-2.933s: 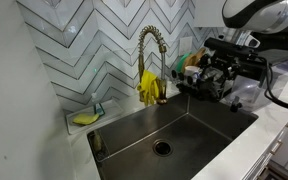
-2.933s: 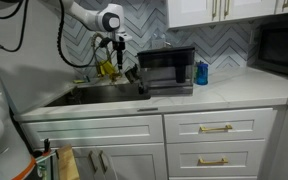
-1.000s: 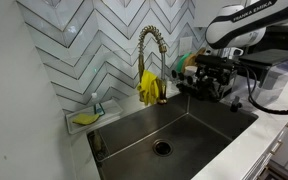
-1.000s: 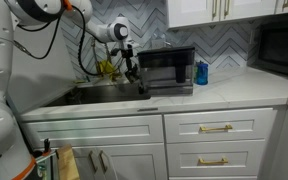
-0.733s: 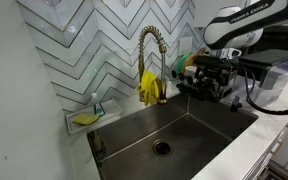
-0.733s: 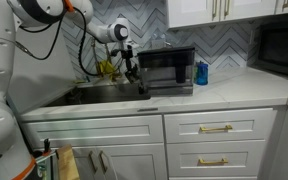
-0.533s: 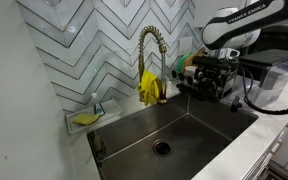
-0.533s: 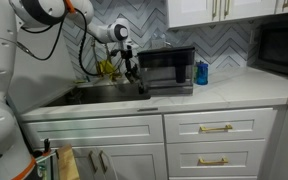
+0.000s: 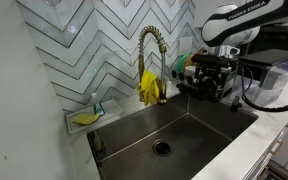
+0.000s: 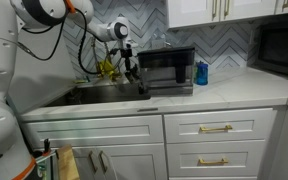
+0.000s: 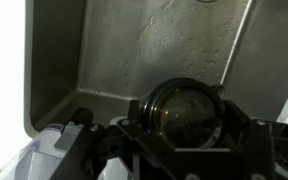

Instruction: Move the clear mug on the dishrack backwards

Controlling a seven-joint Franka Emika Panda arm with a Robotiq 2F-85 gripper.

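Note:
In the wrist view the clear mug [image 11: 184, 103] is seen from above, a round glass rim sitting between the two dark fingers of my gripper [image 11: 187, 114], which press on its left and right sides. In both exterior views my gripper [image 9: 212, 76] [image 10: 134, 72] is low at the sink-side end of the black dishrack [image 9: 236, 92] [image 10: 169, 70]. The mug itself is too small and hidden by the gripper to make out in the exterior views.
The steel sink basin [image 9: 164, 135] [image 11: 134, 50] lies right beside and below the mug. A brass faucet [image 9: 149, 45] with yellow gloves [image 9: 150, 88] stands at the back. A blue bottle [image 10: 201, 73] stands past the rack. A tiled wall is behind.
Since 2.9 s ago the arm has come down and moved toward the dishrack end. Over the last second the gripper moves a little down and sideways.

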